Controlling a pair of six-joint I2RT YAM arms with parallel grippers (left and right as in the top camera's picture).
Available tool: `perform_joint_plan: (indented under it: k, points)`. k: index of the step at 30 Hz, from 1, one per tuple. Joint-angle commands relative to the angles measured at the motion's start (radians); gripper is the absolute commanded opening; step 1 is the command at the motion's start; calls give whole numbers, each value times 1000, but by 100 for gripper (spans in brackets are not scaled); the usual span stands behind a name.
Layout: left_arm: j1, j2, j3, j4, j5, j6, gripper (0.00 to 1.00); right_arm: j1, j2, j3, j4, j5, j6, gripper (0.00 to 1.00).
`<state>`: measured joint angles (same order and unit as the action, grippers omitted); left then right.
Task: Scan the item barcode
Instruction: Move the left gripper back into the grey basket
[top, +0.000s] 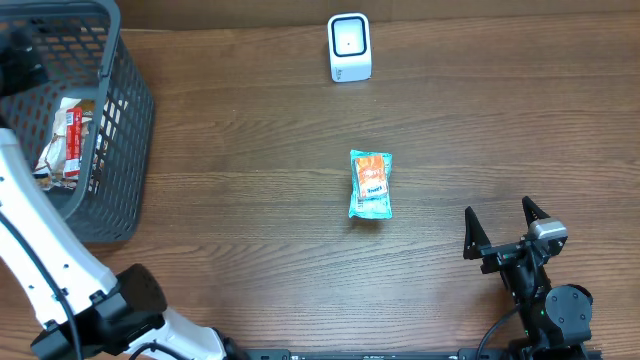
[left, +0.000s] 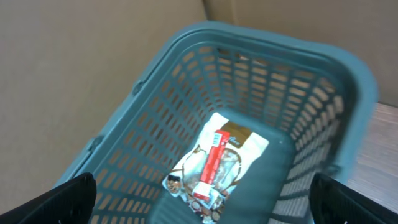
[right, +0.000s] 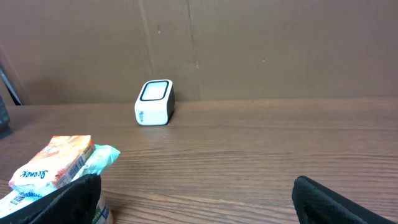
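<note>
One packet (top: 371, 185) beyond right claw (top: 498, 209)

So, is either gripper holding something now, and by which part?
Nothing is held. The right gripper stands open, apart from the orange packet; the left gripper hangs open over the basket.

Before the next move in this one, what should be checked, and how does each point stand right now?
1. Packet lying free on the table: ok.
2. Scanner standing unobstructed: ok.
3. Right hand open and empty: ok.
4. Left hand open and empty, over the basket: ok.
5. Barcode side of the packet located: cannot tell.
</note>
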<state>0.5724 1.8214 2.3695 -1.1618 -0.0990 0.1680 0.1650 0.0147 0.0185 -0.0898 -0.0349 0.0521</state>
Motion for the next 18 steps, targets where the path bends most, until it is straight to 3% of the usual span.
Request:
perform_joint_plan:
  k: [1, 12, 18]
  points:
    - [63, -7, -67, 19, 78, 21, 100, -3, -11, -10, 7, 10, -1, 100]
    - [116, 42, -332, 212, 130, 177, 100, -3, -11, -10, 7, 10, -1, 100]
    - [117, 144, -367, 278, 130, 194, 100, -3, -11, -10, 7, 10, -1, 100]
